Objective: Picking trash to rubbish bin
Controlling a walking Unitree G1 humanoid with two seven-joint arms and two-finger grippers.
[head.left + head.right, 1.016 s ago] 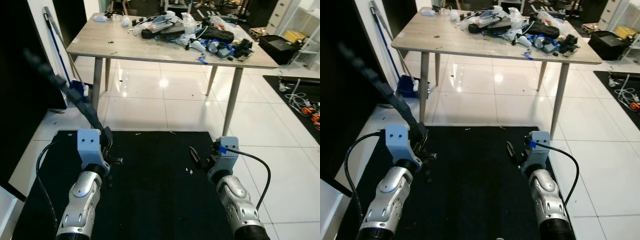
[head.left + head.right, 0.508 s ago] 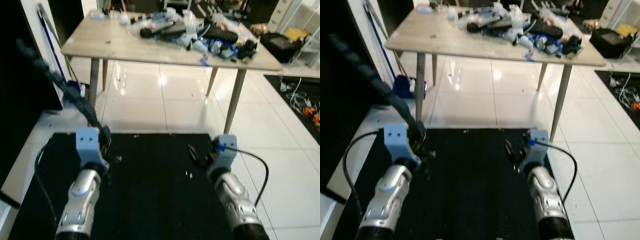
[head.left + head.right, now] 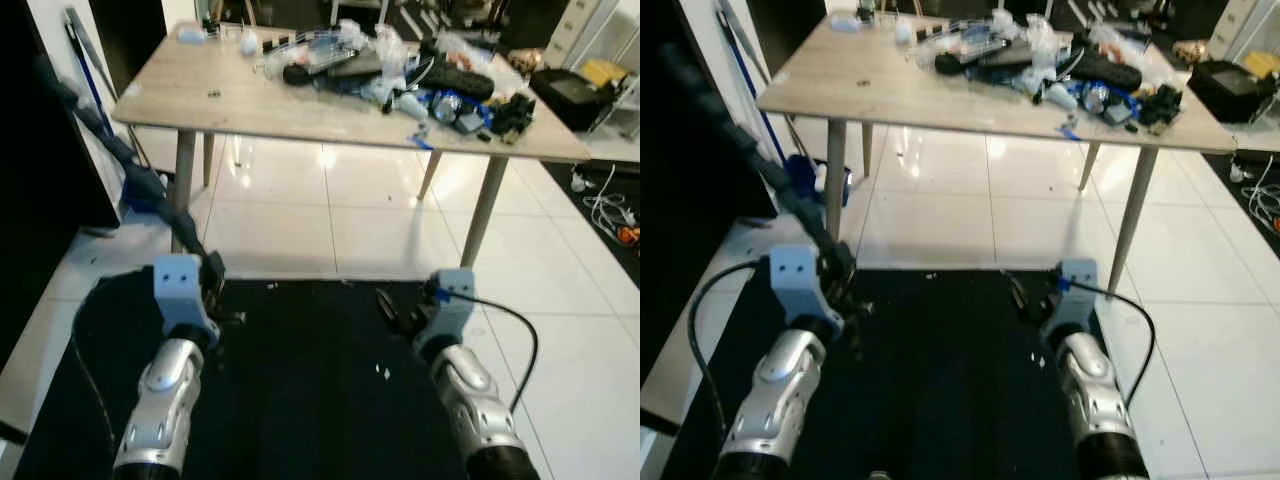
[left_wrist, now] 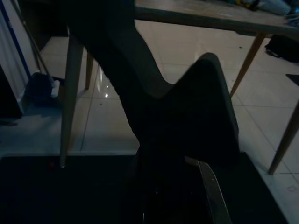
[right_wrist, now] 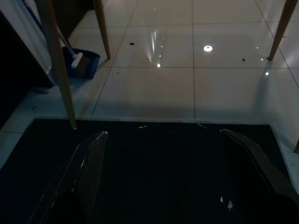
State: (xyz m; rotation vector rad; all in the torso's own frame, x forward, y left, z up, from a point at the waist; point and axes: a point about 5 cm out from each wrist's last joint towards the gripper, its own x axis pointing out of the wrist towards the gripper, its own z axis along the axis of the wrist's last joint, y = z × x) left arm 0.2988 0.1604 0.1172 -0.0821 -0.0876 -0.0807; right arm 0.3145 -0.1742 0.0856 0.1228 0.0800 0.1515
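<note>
— What's different from a second ago?
— The camera and both grippers, moving together. The table (image 3: 200,100) sits lower and nearer in the head view, so the robot is stepping or tilting; nothing on the floor has moved.
— The grippers?
— Right gripper (image 3: 392,308) hangs over the black mat (image 3: 300,400), spread wide and empty. Left gripper (image 3: 222,305) has a long dark strip (image 3: 110,150) running up from it; it's clamped.
— And the trash?
— White scraps (image 3: 381,371) lie on the mat just beside the right gripper; more clutter (image 3: 400,70) is piled on the table.
— So?
— The strip is already in hand, I'd judge; it's an approach.
</note>
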